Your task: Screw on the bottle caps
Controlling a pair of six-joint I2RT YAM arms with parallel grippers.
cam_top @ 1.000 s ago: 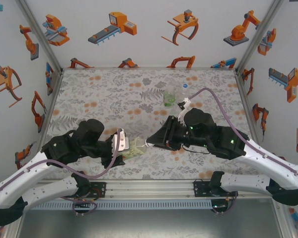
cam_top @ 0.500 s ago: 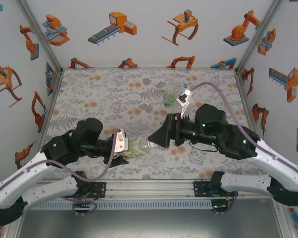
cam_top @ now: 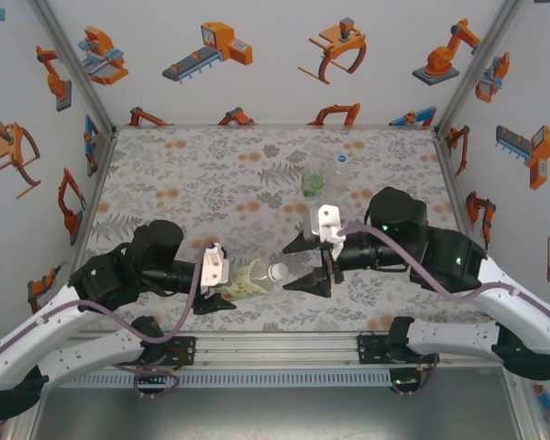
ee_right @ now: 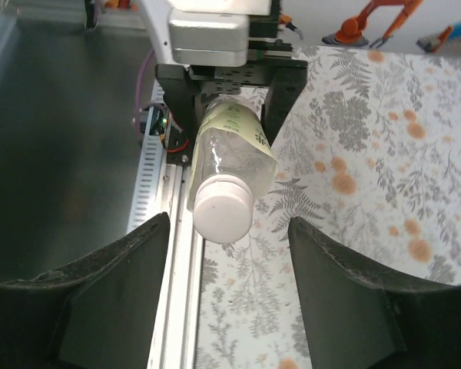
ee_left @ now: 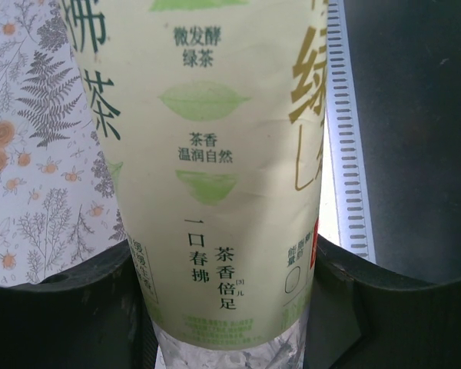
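My left jaws are clamped on the labelled bottle (cam_top: 248,280), low on its body. In the left wrist view the dark fingers (ee_left: 54,315) press both sides of the pale green paper label, which has Chinese print and leaf drawings, with ribbed clear plastic below it. The bottle lies roughly level above the near part of the table (cam_top: 183,174), its neck pointing at my right arm.

My right jaws stand apart. The two black wedge-shaped fingers (ee_right: 115,284) flank the white cap (ee_right: 223,206) with a gap on each side and touch nothing. The cap is smooth, round and matte, and it sits on the bottle's neck; I cannot tell how tightly it is threaded.

The table has a grey leaf-and-orange-flower print. A slotted metal rail (ee_right: 165,177) runs along its near edge, just under the held bottle.

Two more bottles stand upright toward the far side, slightly right of centre, just beyond my right gripper: a clear one with green liquid (cam_top: 312,183) and, just beside it, a colourless one (cam_top: 339,174) with a blue cap (cam_top: 342,158). Nothing lies between the open fingers and the white cap.
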